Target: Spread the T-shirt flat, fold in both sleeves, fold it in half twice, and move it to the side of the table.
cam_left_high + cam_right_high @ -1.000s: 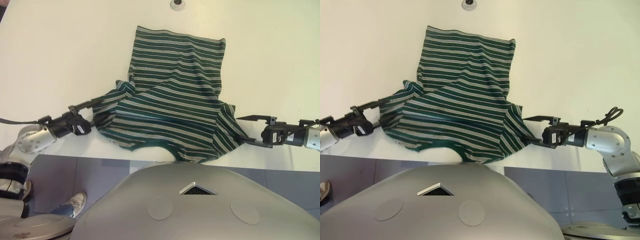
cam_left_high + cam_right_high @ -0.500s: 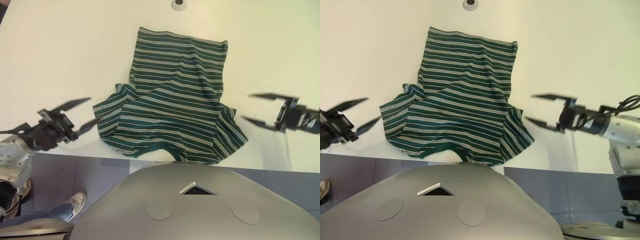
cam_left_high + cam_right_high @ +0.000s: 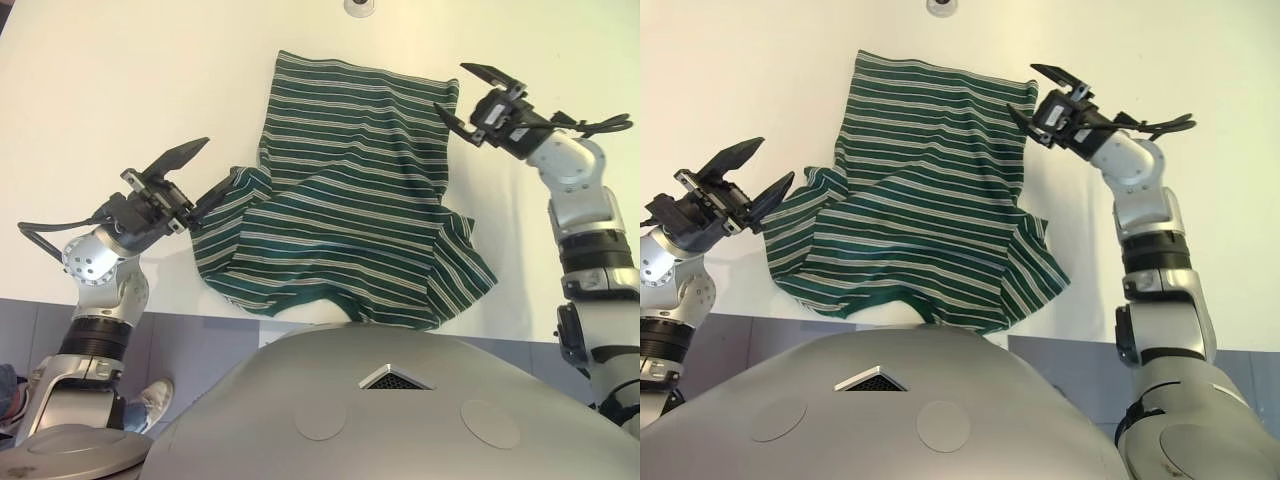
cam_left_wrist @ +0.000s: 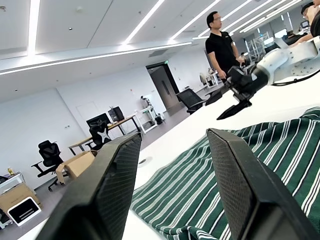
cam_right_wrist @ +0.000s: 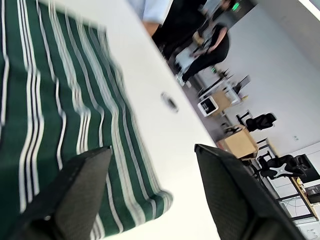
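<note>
Striped T-shirt (image 3: pixel 350 200) lies rumpled on the white tabletop (image 3: pixel 120 80), near the front edge. The left gripper (image 3: pixel 220 160) hovers by its bunched left sleeve and the right gripper (image 3: pixel 451 88) sits over the far right corner (both jaws wide open, holding nothing).

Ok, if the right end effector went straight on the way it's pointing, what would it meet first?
Probably the T-shirt, at its far right corner: the right end effector, open, points down at that corner. Depth is unclear, so it could touch bare table just past the hem instead.
</note>
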`<state>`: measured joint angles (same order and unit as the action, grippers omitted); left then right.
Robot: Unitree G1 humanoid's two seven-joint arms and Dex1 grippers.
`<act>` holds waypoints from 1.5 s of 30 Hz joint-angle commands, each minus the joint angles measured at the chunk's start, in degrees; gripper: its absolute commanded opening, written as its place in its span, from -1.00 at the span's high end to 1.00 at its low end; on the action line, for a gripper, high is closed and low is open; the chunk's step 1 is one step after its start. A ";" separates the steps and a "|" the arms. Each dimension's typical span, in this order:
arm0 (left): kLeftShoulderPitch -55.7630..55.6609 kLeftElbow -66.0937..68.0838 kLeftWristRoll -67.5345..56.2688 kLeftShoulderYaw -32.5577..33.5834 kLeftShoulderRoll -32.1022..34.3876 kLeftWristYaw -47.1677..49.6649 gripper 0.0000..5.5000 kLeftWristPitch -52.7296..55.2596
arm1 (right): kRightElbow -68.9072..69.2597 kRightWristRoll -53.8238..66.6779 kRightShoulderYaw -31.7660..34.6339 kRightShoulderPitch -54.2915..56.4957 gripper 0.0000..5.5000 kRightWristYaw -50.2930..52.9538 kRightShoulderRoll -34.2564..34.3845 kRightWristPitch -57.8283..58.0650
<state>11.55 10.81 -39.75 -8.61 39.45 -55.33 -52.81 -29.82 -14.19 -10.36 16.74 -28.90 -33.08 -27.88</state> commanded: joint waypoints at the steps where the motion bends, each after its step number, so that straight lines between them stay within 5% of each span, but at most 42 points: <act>1: 0.19 -0.99 2.21 2.58 -1.65 -1.51 0.12 1.94 | -8.55 -7.99 -2.50 3.10 -0.13 6.49 -2.24 -1.01; 6: -0.18 -1.49 4.12 4.43 -4.20 -2.65 0.12 3.60 | -17.83 -15.76 -6.65 8.79 -0.13 13.99 -1.55 0.03; 13: -1.43 -1.41 5.31 6.25 -7.09 -4.21 0.12 5.59 | -33.15 -20.88 -11.57 21.65 -0.13 27.38 8.29 1.22; 24: -2.45 0.04 10.24 8.42 -10.51 -3.19 0.12 6.15 | -41.04 -18.13 -8.96 28.32 -0.13 41.99 10.87 -2.17; 29: -6.92 3.59 19.41 10.53 -13.03 4.21 0.12 5.86 | -36.71 -14.53 -5.77 25.71 -0.13 41.82 8.29 -8.07; 34: -12.04 14.24 48.30 9.59 -13.44 19.74 0.12 0.86 | -22.17 -5.41 -2.11 17.13 -0.13 32.20 6.53 -14.55; 40: -13.61 22.27 71.21 4.27 -5.80 33.45 0.12 1.33 | -2.83 -1.74 -0.13 4.97 -0.13 24.11 3.33 -11.16; 45: -11.83 23.09 78.10 -1.09 0.09 37.97 0.12 2.23 | 5.39 -1.34 1.40 0.58 -0.13 21.06 2.32 -7.29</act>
<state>-3.61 31.34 33.26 -6.68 37.54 -16.27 -53.05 -26.85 -15.75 -9.44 18.37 -6.60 -30.33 -36.61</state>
